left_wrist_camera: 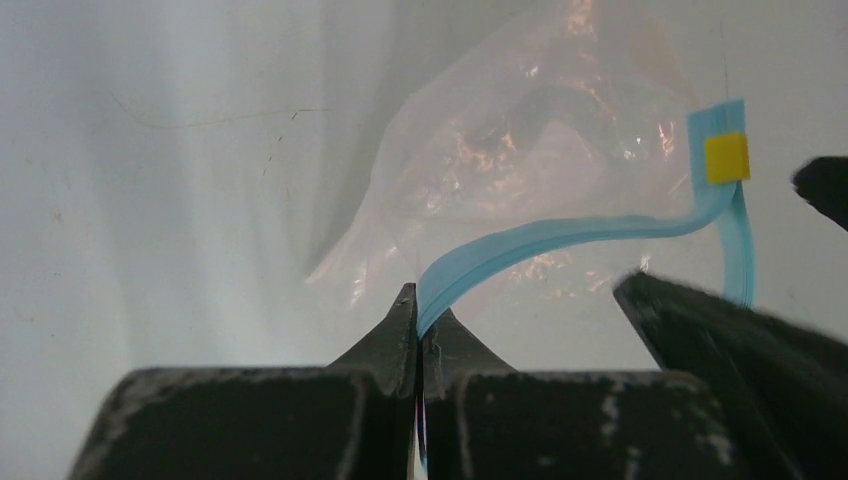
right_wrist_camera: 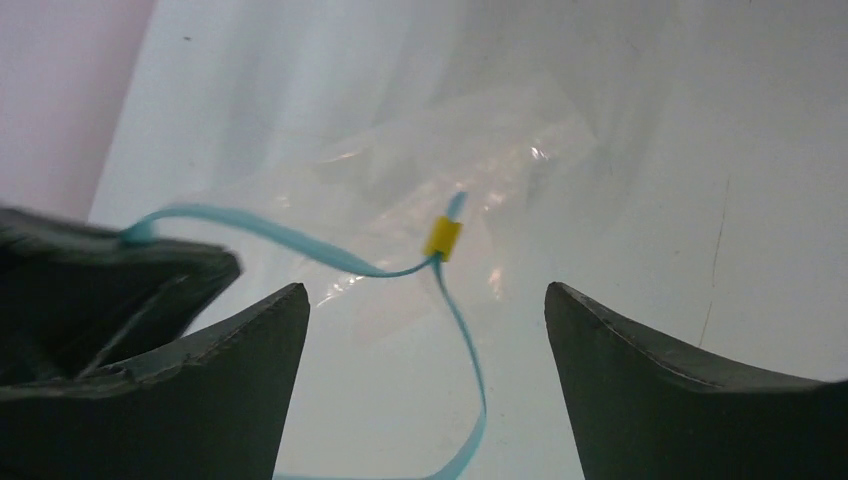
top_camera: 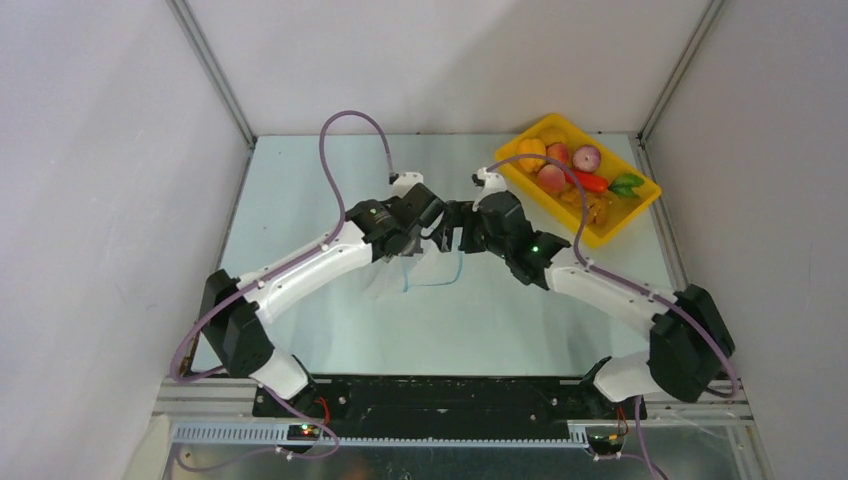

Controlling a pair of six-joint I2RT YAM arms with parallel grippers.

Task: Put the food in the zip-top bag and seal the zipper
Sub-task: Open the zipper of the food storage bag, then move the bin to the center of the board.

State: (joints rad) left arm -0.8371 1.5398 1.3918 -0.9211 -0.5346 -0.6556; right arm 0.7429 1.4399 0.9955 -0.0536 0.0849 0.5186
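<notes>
The clear zip-top bag (top_camera: pixel 412 275) lies crumpled on the table between both arms, its mouth partly spread. My left gripper (left_wrist_camera: pixel 420 310) is shut on the teal zipper (left_wrist_camera: pixel 560 235), near one end of the strip. A yellow slider tab (left_wrist_camera: pixel 727 157) sits further along it. Over the bag mouth my right gripper (right_wrist_camera: pixel 425 300) stands open; the zipper (right_wrist_camera: pixel 462 335) loops loose between its fingers without touching them. The food (top_camera: pixel 570 170) is all in the tray: yellow-orange fruit (top_camera: pixel 531 152), a peach (top_camera: pixel 552 178), an onion (top_camera: pixel 587 158) and a red chili pepper.
The yellow tray (top_camera: pixel 547 206) stands at the back right, near the right wall's frame post. The two grippers are close together at mid-table, nearly touching. Grey walls close off the left, right and back sides.
</notes>
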